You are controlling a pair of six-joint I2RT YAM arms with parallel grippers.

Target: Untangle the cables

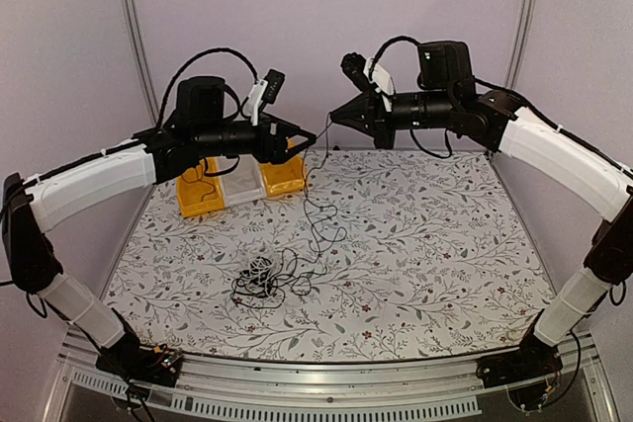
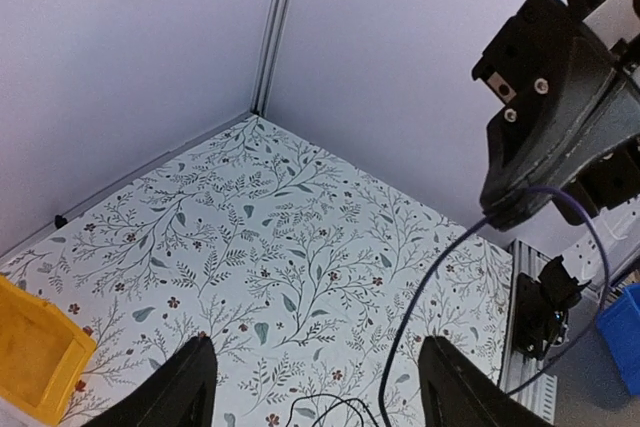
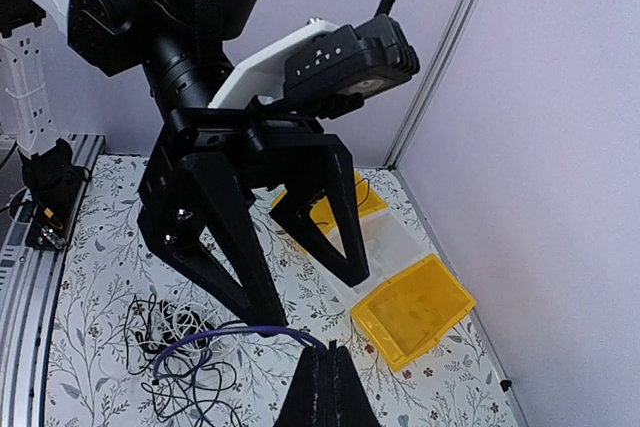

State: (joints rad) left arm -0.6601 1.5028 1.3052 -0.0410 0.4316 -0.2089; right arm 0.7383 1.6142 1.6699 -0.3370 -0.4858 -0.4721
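Note:
The cables lie in a tangle [image 1: 265, 279] of thin black cords with a white one [image 1: 259, 266] on the floral table, also seen as the tangle [image 3: 180, 347] below the arms. One dark purple cable [image 3: 240, 331] rises from the pile. My right gripper [image 3: 326, 355] is shut on it, held high over the back of the table [image 1: 334, 116]. That cable [image 2: 430, 287] hangs down between the spread fingers of my left gripper [image 2: 318, 347], nearer the right finger and touching neither. The left gripper [image 1: 311, 135] is open, close beside the right one.
Two yellow bins [image 1: 201, 195] [image 1: 282, 177] with a clear bin [image 1: 242, 183] between them stand at the back left, under the left arm. Grey walls and a corner post [image 2: 272, 37] close the back. An aluminium rail [image 1: 326, 382] runs along the near edge.

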